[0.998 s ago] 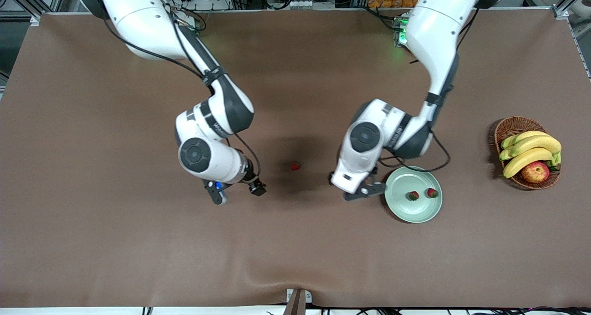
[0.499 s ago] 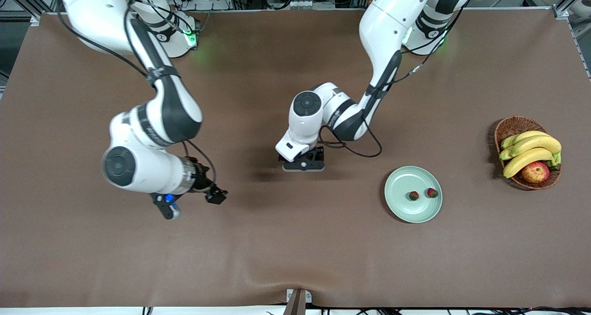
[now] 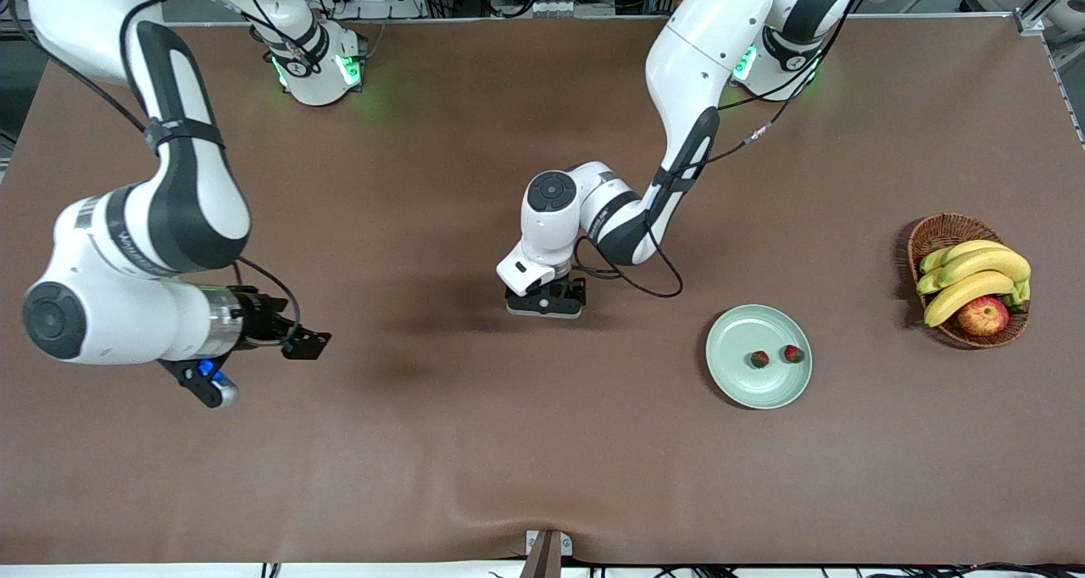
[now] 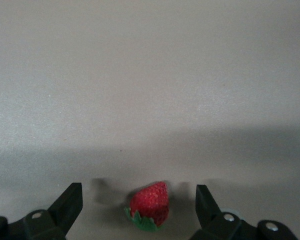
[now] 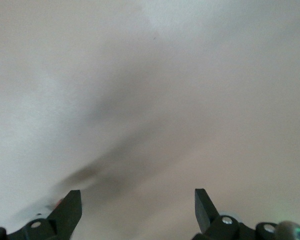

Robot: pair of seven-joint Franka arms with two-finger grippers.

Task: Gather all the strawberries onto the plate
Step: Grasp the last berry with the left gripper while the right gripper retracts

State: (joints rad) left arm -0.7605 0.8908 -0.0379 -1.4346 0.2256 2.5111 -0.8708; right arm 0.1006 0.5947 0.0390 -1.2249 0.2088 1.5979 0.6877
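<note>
Your left gripper [image 4: 139, 210] sits low over the table's middle, fingers spread wide either side of 1 strawberry [image 4: 149, 204], not yet touching it. 2 strawberries [image 3: 759, 358] lie in the plate [image 3: 737, 375]. Your right gripper [image 3: 254, 358] waits, released, above its own end.

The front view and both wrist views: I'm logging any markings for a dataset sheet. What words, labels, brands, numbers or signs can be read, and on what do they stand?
None can be read.
Right arm: dark lettering on the white band by the elbow, too small to read.
Left arm: similar lettering near the wrist, too small to read.
Plate, strawberries, basket: no markings.
Both wrist views: no text.
</note>
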